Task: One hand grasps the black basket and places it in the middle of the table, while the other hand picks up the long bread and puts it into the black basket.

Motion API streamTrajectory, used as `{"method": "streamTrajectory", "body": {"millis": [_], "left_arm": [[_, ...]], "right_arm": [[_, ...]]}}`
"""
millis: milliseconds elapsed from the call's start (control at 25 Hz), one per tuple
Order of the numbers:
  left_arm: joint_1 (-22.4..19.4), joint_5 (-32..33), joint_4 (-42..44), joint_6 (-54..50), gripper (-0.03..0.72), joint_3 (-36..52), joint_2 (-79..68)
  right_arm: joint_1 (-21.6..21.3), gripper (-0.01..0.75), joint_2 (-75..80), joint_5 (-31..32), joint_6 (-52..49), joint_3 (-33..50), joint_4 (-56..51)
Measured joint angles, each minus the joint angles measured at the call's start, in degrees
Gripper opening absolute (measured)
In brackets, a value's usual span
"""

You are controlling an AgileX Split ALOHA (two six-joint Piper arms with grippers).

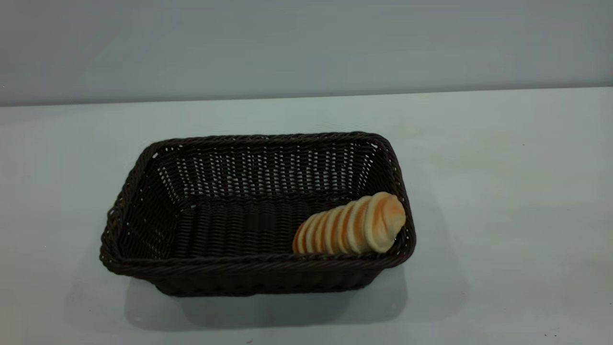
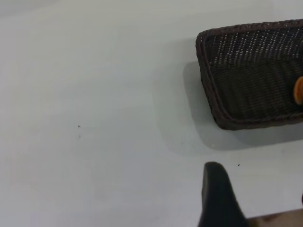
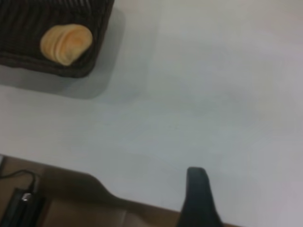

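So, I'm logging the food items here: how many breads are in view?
1. The long bread lies inside the black basket, leaning in its right-hand corner nearest the exterior camera. The basket floor looks otherwise bare, so nothing seems hidden.

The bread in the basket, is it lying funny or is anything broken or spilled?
A little funny. The long bread isn't flat: it leans in the right front corner of the black basket, its fat end propped up against the right wall. Nothing looks broken or spilled, and the basket sits upright on the table.
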State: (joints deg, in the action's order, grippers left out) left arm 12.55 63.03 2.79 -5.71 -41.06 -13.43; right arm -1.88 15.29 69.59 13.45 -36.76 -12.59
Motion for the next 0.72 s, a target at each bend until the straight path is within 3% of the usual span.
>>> {"method": "streamTrajectory", "body": {"millis": [360, 720], "left_arm": [[0.0, 1.4, 0.0, -0.9, 0.482, 4.6, 9.6], [0.0, 3.3, 0.0, -1.1, 0.482, 4.6, 10.9]], "right_arm": [[6.2, 0.544, -6.9, -2.3, -1.3, 6.6, 5.7], [6.6, 0.543, -10.2, -4.9, -4.9, 8.0, 6.6]]}}
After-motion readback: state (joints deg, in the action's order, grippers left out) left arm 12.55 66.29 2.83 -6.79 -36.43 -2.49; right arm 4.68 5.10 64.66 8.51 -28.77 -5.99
